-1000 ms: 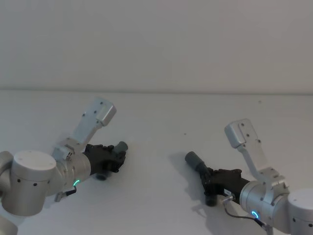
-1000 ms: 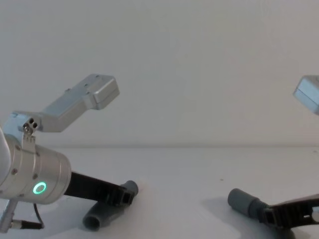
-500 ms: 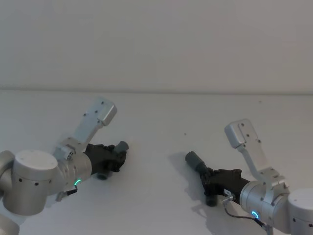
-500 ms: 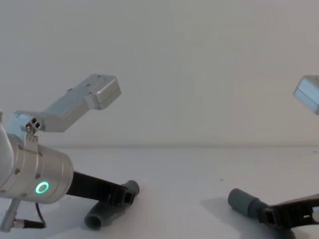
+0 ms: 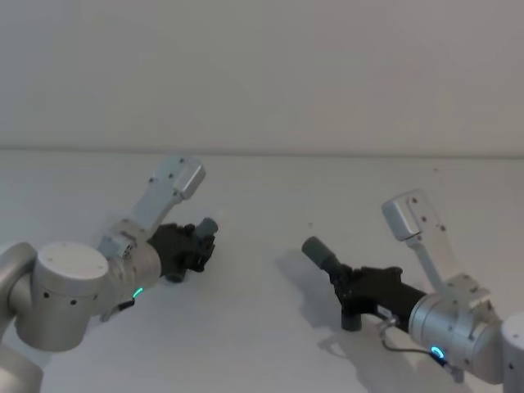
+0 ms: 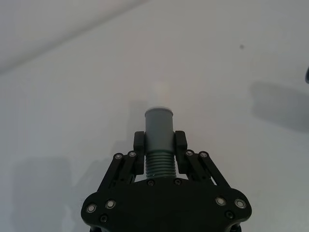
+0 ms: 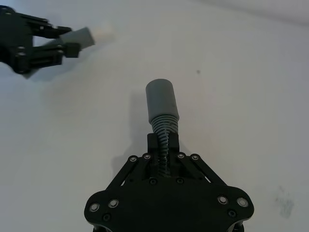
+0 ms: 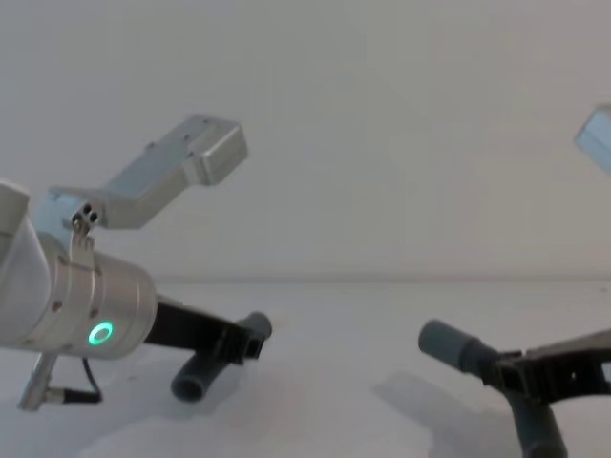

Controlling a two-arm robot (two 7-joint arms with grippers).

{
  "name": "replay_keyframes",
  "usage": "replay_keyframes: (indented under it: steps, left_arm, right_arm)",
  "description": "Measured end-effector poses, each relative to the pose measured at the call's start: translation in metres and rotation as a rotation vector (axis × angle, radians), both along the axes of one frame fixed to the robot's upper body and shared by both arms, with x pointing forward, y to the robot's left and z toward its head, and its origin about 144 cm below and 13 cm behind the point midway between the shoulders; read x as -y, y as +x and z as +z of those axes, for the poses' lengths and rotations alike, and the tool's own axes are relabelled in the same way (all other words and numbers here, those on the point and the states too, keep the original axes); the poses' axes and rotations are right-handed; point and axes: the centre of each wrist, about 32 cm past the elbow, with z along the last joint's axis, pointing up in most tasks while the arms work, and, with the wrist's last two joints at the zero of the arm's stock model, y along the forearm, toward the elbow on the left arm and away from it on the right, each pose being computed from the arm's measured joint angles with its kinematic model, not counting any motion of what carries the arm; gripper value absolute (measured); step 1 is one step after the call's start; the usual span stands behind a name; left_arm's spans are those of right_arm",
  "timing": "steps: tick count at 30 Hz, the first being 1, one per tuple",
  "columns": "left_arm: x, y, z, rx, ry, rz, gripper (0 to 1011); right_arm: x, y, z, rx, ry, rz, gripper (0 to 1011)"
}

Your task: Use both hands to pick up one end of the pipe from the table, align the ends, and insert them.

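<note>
Left black plastic gripper [image 6: 159, 145] clamps a dark-grey ribbed hose piece [image 6: 159, 165], smooth cuff [image 6: 159, 123] sticking out past its fingertips. Right black plastic gripper [image 7: 163, 143] pinches the other ribbed hose piece [image 7: 162, 104] the same way.

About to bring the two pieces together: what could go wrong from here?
1. The right gripper holds the right piece on its ribs, behind the cuff; they may flex when pushed.
2. The left gripper holds the left piece, whose white spigot is short; the cuffs are not yet in line, so it may jam.
</note>
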Motion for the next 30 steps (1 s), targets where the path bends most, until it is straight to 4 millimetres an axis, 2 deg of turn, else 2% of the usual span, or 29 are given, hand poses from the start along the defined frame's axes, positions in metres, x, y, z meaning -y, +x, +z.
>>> replay_keyframes:
  steps: [15,30]
  left_arm:
    - [-0.005,0.006,0.024,0.147,0.018,-0.085,348]
    - [-0.022,0.020,0.039,0.142,-0.064,-0.269,348]
  right_arm:
    - [0.028,0.002,0.008,0.199,0.024,0.132,100]
    - [0.062,0.002,0.001,0.430,-0.019,0.281,100]
